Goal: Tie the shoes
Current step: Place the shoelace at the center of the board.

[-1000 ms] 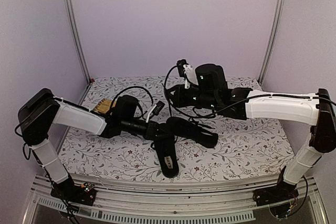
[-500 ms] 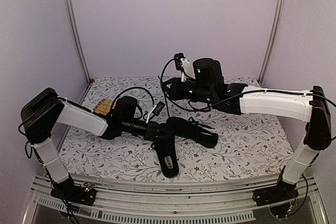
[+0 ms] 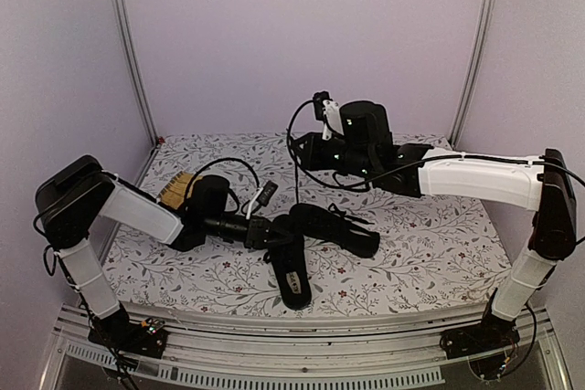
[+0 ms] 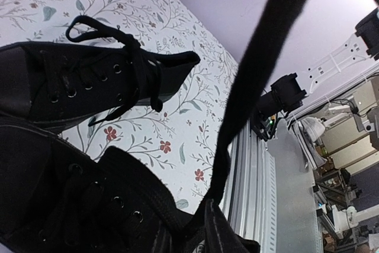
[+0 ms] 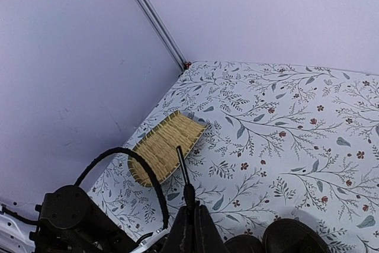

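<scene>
Two black shoes lie mid-table. The near shoe's heel faces the front edge, and the other shoe lies across behind it. My left gripper is low at the near shoe's laced top. Its jaws are slightly open where a taut black lace leaves the shoe. That lace rises straight up to my right gripper, which hangs above the shoes. The right gripper is shut on the lace, whose stiff tip sticks out past it. The other shoe has loose laces.
A yellow woven mat lies at the back left of the floral tablecloth, also seen as the mat below my right wrist. The left arm's black cable loops up near it. Metal rails run along the table's front edge.
My right gripper has risen and shifted over the shoes, and the lace now hangs taut. The left arm has barely moved, staying low at the near shoe.
</scene>
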You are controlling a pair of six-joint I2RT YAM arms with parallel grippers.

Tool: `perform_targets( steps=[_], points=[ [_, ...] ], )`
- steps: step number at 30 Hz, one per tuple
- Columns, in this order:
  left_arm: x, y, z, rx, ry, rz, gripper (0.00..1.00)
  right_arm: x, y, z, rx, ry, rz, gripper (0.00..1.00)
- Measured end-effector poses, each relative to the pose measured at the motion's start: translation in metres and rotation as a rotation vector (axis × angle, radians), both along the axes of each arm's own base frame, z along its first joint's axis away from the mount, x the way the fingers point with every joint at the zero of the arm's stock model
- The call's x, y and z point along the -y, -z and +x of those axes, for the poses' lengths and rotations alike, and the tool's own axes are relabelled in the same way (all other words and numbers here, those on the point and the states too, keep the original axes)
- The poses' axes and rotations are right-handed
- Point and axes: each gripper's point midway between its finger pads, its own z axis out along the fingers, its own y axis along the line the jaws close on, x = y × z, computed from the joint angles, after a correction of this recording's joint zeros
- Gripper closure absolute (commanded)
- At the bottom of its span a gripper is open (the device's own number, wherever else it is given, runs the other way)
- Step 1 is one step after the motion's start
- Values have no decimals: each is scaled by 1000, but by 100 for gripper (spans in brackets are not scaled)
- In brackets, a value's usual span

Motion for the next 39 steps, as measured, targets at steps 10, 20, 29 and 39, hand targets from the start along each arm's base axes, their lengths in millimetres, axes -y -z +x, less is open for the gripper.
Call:
perform_targets(
  steps=[10, 20, 29, 39],
  points=[
    [-3, 1, 1, 12, -15, -9, 74, 6, 6, 5, -9, 38, -17, 98],
    [5, -2, 9, 39, -10, -6, 70, 3, 3, 3, -12, 18, -7, 98],
    [13, 1, 13, 48, 6, 7, 66, -5, -10, 5, 5, -3, 23, 98],
    [12, 4, 13, 52, -5, 13, 72, -3, -9, 11, 10, 33, 16, 98]
  ],
)
